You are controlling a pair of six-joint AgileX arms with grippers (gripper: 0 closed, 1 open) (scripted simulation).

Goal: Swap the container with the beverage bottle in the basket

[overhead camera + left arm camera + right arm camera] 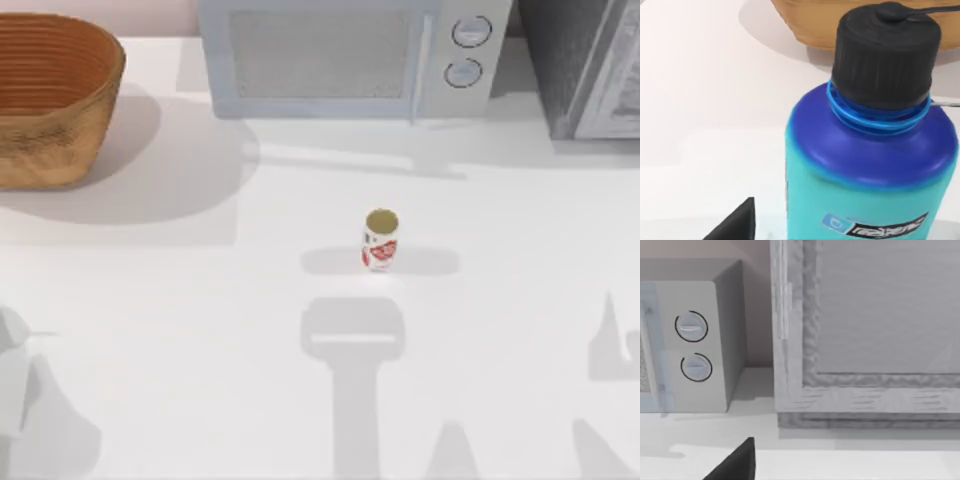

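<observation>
— Left gripper (735,225): where was it, and what did it have?

— It sat at the near left of the table (200,330). The bottle (865,165), teal and blue with a black cap, stood upright right in front of its wrist camera. Whether the gripper was clamped on it or loose could not be told.

— Why was it there?

— Probably because the bottle was the thing to come out. It was clear of the basket (55,100), which stood at the far left and looked vacant in the part that showed. The wrist camera had the basket just beyond the cap, so the arm faced that way.

— And the container (380,240)?

— Upright near the table's middle, well apart from the basket, gold top up. It was not yet in the basket, so half the swap looked undone.

— The right gripper (735,462)?

— Parked at the near right, facing the microwave (690,340) and a grey box (865,340) at the far edge. Its state could not be told either. The container stood between the arms, so either might have fetched it, though the left was nearer the basket.
</observation>
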